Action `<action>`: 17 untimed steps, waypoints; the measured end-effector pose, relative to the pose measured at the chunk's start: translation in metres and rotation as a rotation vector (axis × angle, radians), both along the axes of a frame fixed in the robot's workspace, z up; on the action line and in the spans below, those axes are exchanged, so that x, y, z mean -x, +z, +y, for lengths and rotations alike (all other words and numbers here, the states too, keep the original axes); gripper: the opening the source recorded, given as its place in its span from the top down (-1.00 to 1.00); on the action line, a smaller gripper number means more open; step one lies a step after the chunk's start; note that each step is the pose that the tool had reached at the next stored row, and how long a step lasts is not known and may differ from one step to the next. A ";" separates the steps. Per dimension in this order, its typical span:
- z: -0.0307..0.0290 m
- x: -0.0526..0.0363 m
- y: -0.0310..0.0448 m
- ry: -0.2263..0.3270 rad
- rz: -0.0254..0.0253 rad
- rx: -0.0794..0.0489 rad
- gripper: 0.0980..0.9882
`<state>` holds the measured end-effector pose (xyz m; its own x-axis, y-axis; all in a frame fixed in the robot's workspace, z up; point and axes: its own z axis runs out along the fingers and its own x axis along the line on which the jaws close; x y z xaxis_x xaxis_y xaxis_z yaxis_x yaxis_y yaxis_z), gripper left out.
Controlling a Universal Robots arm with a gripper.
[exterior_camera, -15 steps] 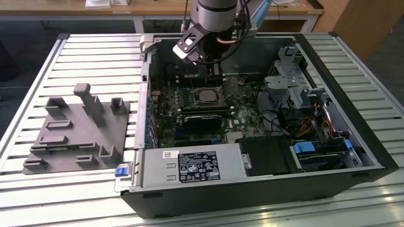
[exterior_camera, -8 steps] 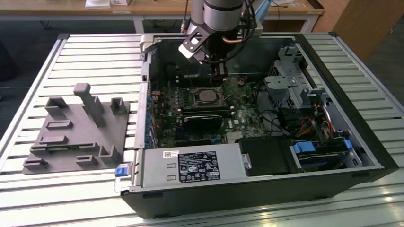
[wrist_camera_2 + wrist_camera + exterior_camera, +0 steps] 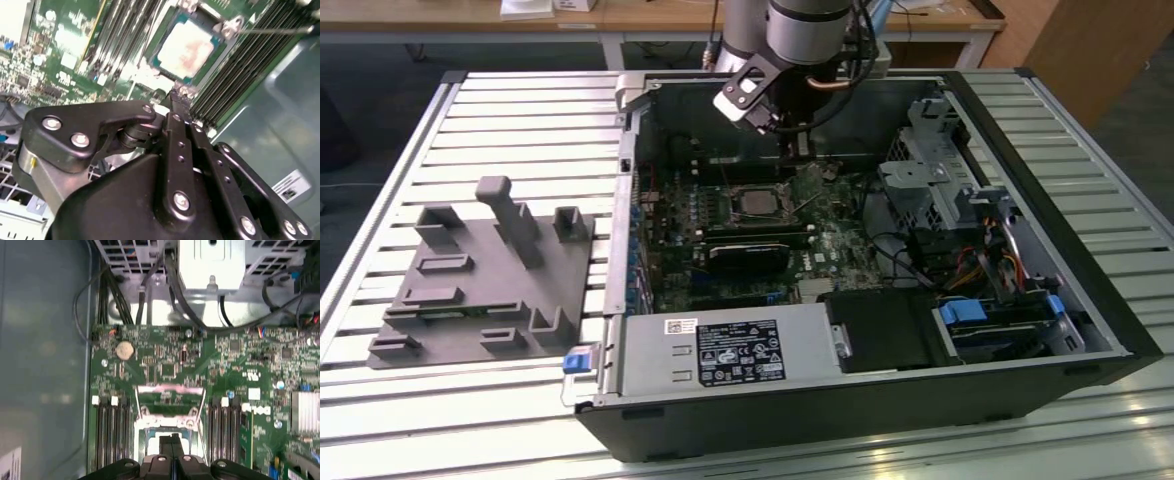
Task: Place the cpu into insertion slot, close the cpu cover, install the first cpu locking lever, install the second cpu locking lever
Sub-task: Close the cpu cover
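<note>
The cpu (image 3: 187, 47), a silvery square chip, lies flat in the insertion slot (image 3: 754, 203) on the green motherboard. The cpu cover (image 3: 170, 389), a thin silvery frame with a window, stands swung back from the slot. A thin metal locking lever (image 3: 270, 30) sticks out beside the slot's corner. My gripper (image 3: 180, 96) hangs just above the board at the slot's edge, its black fingers (image 3: 172, 446) pressed together with nothing between them. In the first wrist view the fingers hide part of the chip. In the exterior view the gripper (image 3: 797, 155) is just behind the slot.
The open computer case (image 3: 1107, 300) lies on a slatted table. A long black card (image 3: 750, 250) sits in front of the slot, memory slots (image 3: 111, 432) flank it, and a drive cage (image 3: 927, 180) stands on the exterior view's right. A grey fixture block (image 3: 480, 270) rests outside the case.
</note>
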<state>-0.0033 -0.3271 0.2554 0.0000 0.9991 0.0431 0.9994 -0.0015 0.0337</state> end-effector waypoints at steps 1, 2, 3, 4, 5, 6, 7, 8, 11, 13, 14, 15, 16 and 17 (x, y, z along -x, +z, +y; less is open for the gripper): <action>0.0000 -0.0019 0.0000 0.000 0.0000 0.000 0.98; 0.0000 -0.0027 0.0000 0.000 0.0001 0.000 0.98; 0.0000 -0.0030 0.0004 0.000 0.0002 0.000 0.98; 0.0001 -0.0030 0.0016 0.000 0.0001 0.000 0.98; 0.0001 -0.0032 0.0032 0.000 0.0001 0.000 0.98; 0.0001 -0.0036 0.0043 0.000 0.0003 0.000 0.98; 0.0001 -0.0045 0.0046 0.000 0.0004 0.000 0.98; 0.0001 -0.0065 0.0045 0.000 0.0005 0.000 0.98; 0.0001 -0.0162 0.0046 0.000 0.0015 0.000 0.98; 0.0001 -0.0220 0.0046 0.000 0.0020 0.000 0.98; 0.0001 -0.0242 0.0046 0.000 0.0021 0.000 0.98; 0.0001 -0.0262 0.0046 0.000 0.0021 0.000 0.98; 0.0000 -0.0281 0.0046 0.000 0.0021 0.000 0.98; 0.0001 -0.0299 0.0046 0.000 0.0021 0.000 0.98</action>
<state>0.0267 -0.3270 0.2600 0.0000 0.9991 0.0431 0.9995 -0.0014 0.0316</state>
